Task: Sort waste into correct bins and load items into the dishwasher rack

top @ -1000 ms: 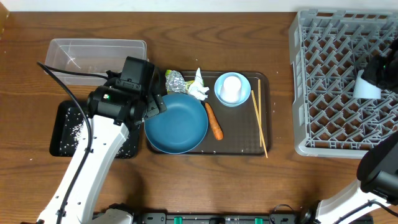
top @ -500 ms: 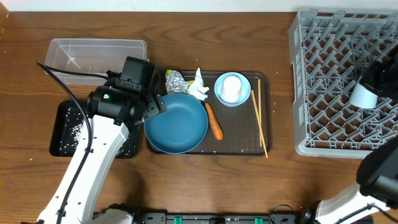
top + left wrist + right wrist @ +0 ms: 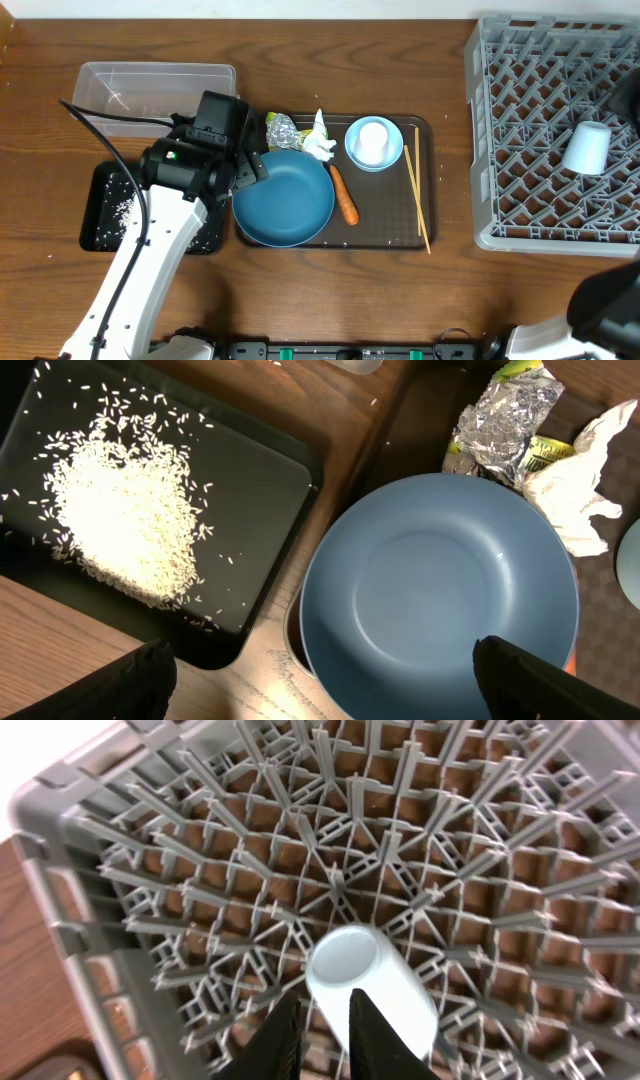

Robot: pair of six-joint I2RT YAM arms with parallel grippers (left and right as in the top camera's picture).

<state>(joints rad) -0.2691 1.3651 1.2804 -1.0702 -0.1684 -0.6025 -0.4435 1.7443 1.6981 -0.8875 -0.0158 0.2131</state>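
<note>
The white cup [image 3: 586,148] [image 3: 370,980] lies tilted among the pegs of the grey dishwasher rack [image 3: 520,130] [image 3: 150,900]. My right gripper [image 3: 322,1005] is well above it, jaws slightly open and holding nothing. My left gripper [image 3: 320,695] is wide open over the left rim of the dark blue plate [image 3: 285,198] [image 3: 440,590]. The light blue bowl [image 3: 373,142], carrot [image 3: 344,195], chopsticks [image 3: 417,195], foil ball [image 3: 282,131] [image 3: 503,420], tissue [image 3: 320,143] [image 3: 575,490] and yellow-green wrapper [image 3: 540,450] are on the brown tray [image 3: 425,235].
The black tray [image 3: 105,215] [image 3: 250,490] left of the plate holds a heap of rice [image 3: 120,520]. Behind it stands the clear tub [image 3: 150,85]. The left arm's cable loops over the tub and the black tray.
The right gripper nudged the cup in the rack and rose straight up. The left arm has not moved.
</note>
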